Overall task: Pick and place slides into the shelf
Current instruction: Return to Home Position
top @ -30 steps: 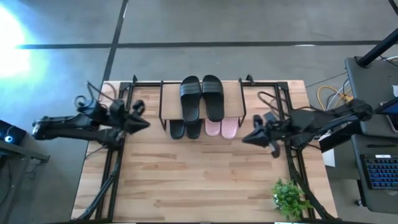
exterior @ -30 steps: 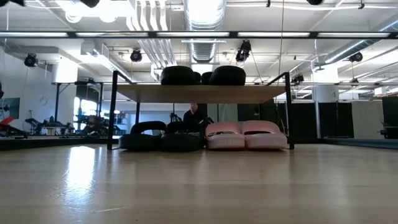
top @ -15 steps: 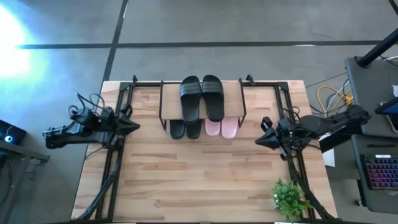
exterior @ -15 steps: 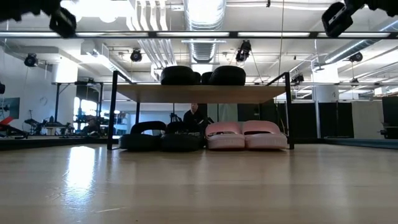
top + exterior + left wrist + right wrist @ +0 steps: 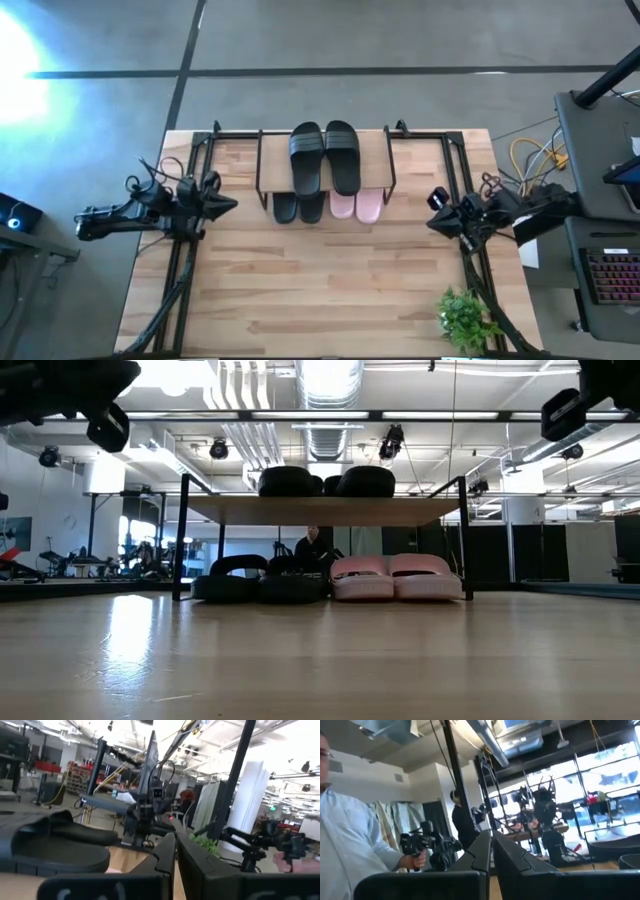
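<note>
Slides, top pair: two matte black open-toe slides (image 5: 306,158) are laid side by side on the shelf (image 5: 274,155).
Slides, lower row: two more black slides (image 5: 285,207) and two pale pink slides (image 5: 343,206) are lined up on the light wooden table (image 5: 330,290) under the board, with the pink pair toward the right arm.
Shelf: a low rack with a light wood top board on thin black wire legs is set centrally at the table's far side.
Left gripper (image 5: 228,205): positioned over the table's left edge, well apart from the shelf; the jaws are closed together and empty.
Right gripper (image 5: 434,221): positioned over the right edge, well apart from the shelf; the jaws are closed together and empty.
</note>
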Controlling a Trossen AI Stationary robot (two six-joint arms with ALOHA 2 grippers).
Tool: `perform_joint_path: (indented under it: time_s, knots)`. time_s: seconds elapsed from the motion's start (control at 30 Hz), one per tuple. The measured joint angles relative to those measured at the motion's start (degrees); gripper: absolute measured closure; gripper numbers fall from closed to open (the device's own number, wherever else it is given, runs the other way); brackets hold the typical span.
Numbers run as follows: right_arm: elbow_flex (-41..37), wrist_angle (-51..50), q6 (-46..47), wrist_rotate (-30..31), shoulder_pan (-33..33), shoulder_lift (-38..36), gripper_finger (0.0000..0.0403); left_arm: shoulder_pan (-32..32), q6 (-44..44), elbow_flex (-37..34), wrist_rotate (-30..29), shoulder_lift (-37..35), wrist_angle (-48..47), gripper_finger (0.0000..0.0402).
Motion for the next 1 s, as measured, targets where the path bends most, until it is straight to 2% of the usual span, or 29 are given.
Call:
perform_joint_path:
  time_s: [0.2,0.43,0.57,0.63,0.87,1.0]
  knots:
    - [-0.8,0.4,1.1,4.5,-1.2,1.6,0.0390,0.4,-0.1,-0.3,0.0,0.0,0.0,0.0398]
    - [-0.8,8.3,-0.5,4.5,-4.9,10.7,0.0390,1.5,-1.3,-0.1,-0.2,0.1,0.4,0.0398]
    - [-0.8,8.0,3.0,4.0,-10.3,14.9,0.0390,2.2,-2.3,-0.1,-0.9,0.1,0.4,0.0398]
    - [-0.8,7.4,5.9,1.0,-14.2,16.6,0.0390,2.3,-2.7,-0.1,-1.3,0.1,0.4,0.0398]
    - [-0.6,8.9,11.6,-17.1,-28.1,18.0,0.0390,2.4,-2.8,-0.1,-1.4,0.6,0.4,0.0398]
    - [-0.5,8.7,19.0,-28.4,-29.4,18.3,0.0390,2.4,-2.8,-0.1,-1.5,0.5,0.4,0.0398]
